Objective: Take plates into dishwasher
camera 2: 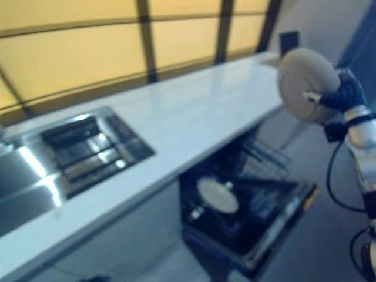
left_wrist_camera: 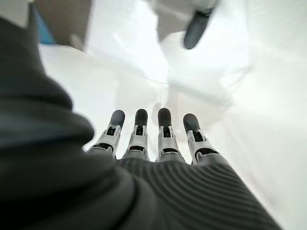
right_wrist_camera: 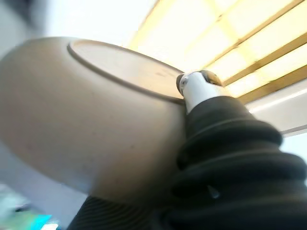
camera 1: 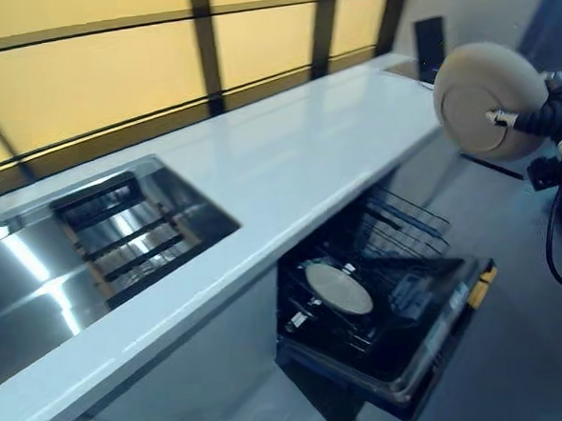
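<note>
My right hand (camera 1: 550, 113) is shut on a beige plate (camera 1: 484, 98) and holds it up on edge, in the air past the right end of the white counter (camera 1: 297, 162). In the right wrist view the plate's underside (right_wrist_camera: 96, 120) fills the picture, with my thumb pressed on its foot ring. Below the counter the dishwasher stands open. Its lower rack (camera 1: 411, 226) is pulled out over the lowered door (camera 1: 451, 334). Another beige plate (camera 1: 338, 288) leans in that rack. My left hand (left_wrist_camera: 165, 139) shows best in its wrist view, fingers straight, empty, over a white surface.
A steel sink (camera 1: 37, 273) with a slatted dark drain rack (camera 1: 125, 234) is set in the counter at the left. A window with dark bars runs behind the counter. A dark small object (camera 1: 430, 44) stands at the counter's far end. Grey floor lies right of the dishwasher.
</note>
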